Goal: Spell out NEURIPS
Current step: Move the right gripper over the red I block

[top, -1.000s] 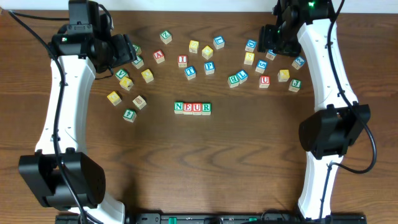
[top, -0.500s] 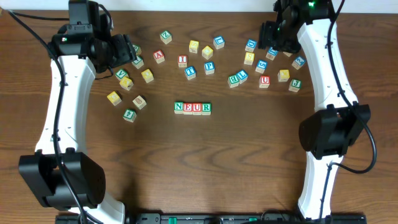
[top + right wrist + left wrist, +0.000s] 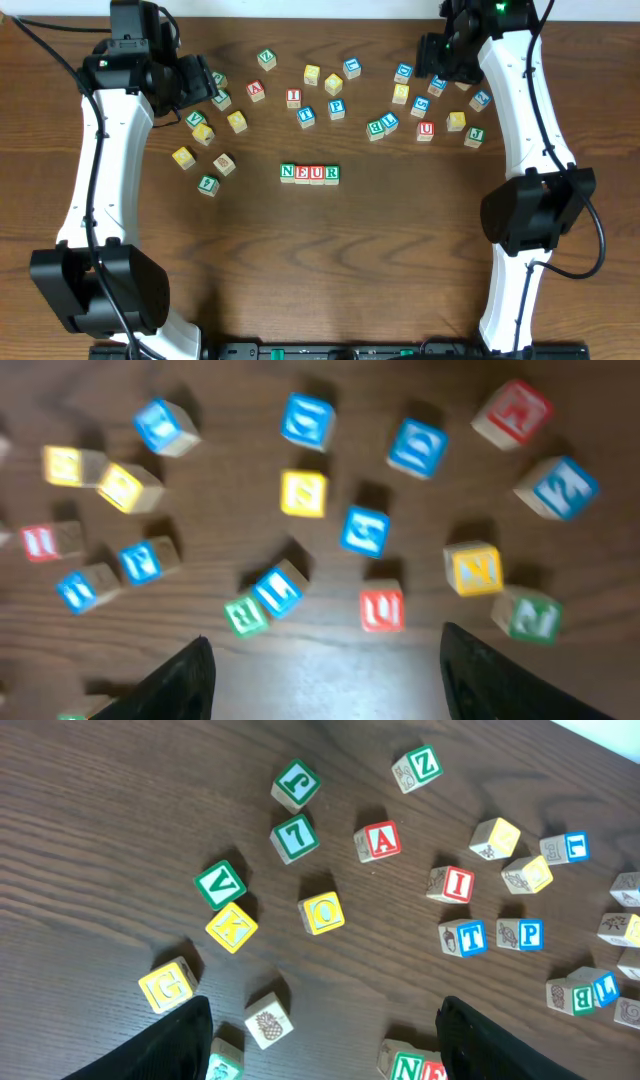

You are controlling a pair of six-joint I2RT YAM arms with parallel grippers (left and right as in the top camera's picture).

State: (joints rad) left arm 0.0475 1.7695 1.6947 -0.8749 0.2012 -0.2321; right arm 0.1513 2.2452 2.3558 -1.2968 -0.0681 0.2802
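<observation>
Four cubes stand in a row reading N E U R (image 3: 310, 173) at the table's middle; its N end (image 3: 404, 1066) shows at the bottom of the left wrist view. A red I cube (image 3: 293, 97) (image 3: 450, 883) and a blue P cube (image 3: 337, 108) (image 3: 521, 934) lie loose behind the row. My left gripper (image 3: 200, 85) (image 3: 320, 1050) hovers open over the far-left cubes, nothing between its fingers. Over the far-right cubes hangs my right gripper (image 3: 437, 62) (image 3: 325, 680), also open and empty. The right wrist view is blurred.
Several loose cubes lie scattered across the far half of the table: a yellow G (image 3: 167, 984), a green V (image 3: 220, 883), a red A (image 3: 378, 841), a blue T (image 3: 462, 936) on the left, a spare red U (image 3: 426, 130) (image 3: 382, 610) on the right.
My right gripper has shifted slightly toward the table's far edge. The left arm and the cubes have not moved.
</observation>
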